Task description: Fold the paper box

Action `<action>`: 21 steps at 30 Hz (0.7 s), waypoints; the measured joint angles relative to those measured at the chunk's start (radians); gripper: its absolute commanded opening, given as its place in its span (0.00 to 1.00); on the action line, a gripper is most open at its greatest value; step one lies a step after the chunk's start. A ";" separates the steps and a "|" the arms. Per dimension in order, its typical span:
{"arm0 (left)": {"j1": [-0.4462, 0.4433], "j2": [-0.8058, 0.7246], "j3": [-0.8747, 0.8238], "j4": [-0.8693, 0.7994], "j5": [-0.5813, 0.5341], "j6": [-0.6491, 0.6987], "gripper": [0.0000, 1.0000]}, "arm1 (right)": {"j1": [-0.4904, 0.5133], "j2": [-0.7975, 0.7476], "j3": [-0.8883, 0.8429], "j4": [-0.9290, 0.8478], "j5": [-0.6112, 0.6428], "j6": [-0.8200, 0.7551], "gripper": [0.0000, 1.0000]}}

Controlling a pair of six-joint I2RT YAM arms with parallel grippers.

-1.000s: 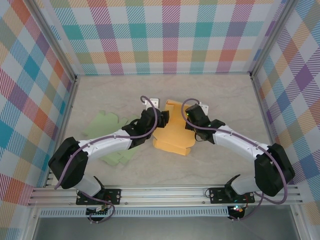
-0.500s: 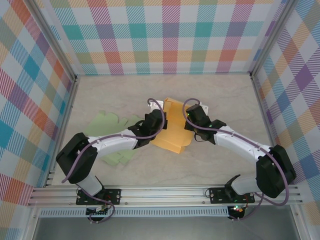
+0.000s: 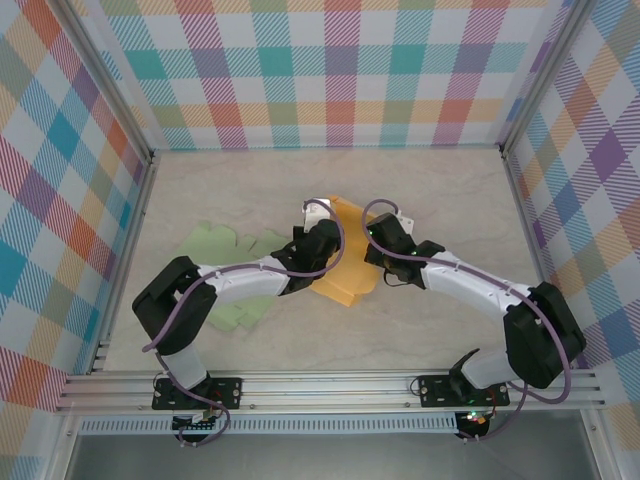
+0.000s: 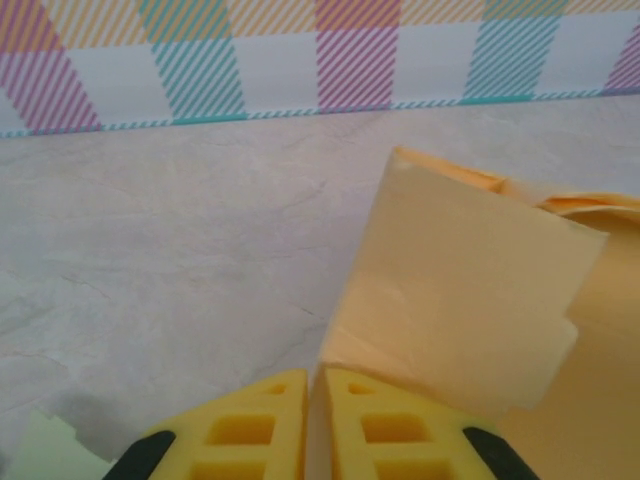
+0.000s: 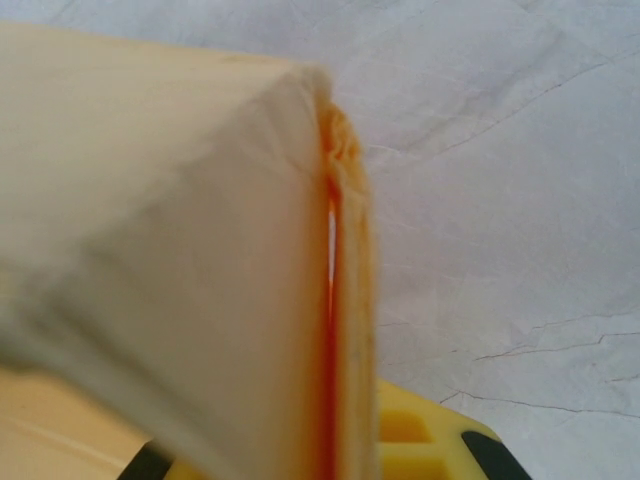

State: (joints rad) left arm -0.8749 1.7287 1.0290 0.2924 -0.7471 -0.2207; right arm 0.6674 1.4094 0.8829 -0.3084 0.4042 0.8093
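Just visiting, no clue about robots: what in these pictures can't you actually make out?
- Right wrist view: the orange paper box is blurred, so close that it hides most of the right gripper.
- Left wrist view: bottom edge cuts off the left gripper; right edge cuts off the box.
- Top view: the left arm covers part of the green paper sheet.

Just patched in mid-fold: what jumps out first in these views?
The orange paper box sits partly folded up in the middle of the table, with the left gripper and right gripper both pinched shut on it from either side. To its left a pale green sheet lies flat, partly under the left arm. Bright plaid walls ring the table.
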 measured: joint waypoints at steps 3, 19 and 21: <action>0.000 -0.012 -0.019 0.033 0.076 0.013 0.28 | 0.000 0.002 0.000 -0.001 0.012 -0.001 0.00; 0.003 -0.441 -0.128 -0.060 0.399 0.012 0.64 | 0.008 0.015 0.049 -0.008 0.029 -0.066 0.00; 0.016 -0.488 -0.128 -0.109 0.422 0.019 0.71 | 0.008 0.015 0.049 -0.008 0.029 -0.069 0.00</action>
State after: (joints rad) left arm -0.8589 1.2404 0.9012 0.1833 -0.3256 -0.2016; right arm 0.6750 1.4246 0.9318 -0.3164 0.4332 0.7399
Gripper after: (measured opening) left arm 0.658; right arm 0.105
